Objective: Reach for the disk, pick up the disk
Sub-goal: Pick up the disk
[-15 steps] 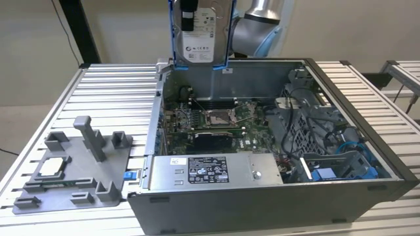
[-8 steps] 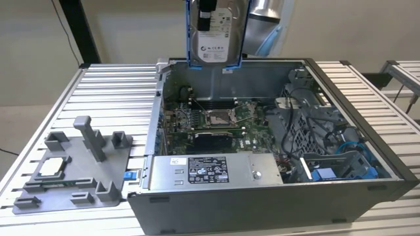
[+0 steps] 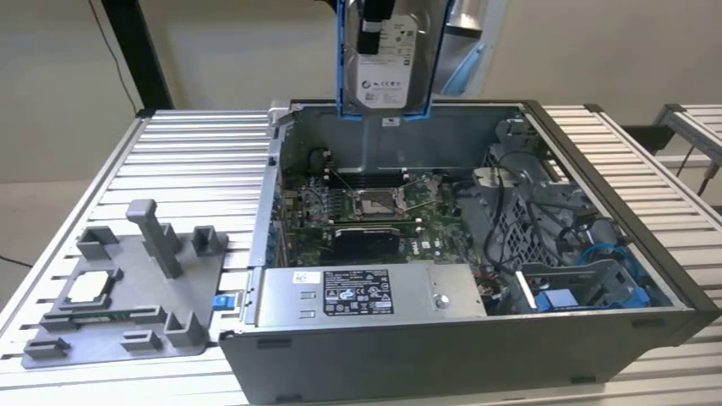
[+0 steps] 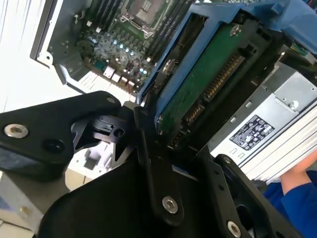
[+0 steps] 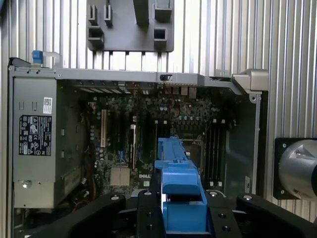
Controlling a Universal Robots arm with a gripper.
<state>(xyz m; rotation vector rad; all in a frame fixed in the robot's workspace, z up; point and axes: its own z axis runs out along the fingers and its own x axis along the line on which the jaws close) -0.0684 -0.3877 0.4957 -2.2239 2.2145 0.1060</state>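
Gripper [image 4: 163, 148] is clamped on the disk [image 3: 386, 59], which hangs upright over the open case (grip looks to be at one end, so it hangs edge-down). Disk: silver-grey body, white label facing the exterior view, blue bracket [image 5: 181, 198] around it; green circuit board side and connector visible in the second wrist view.
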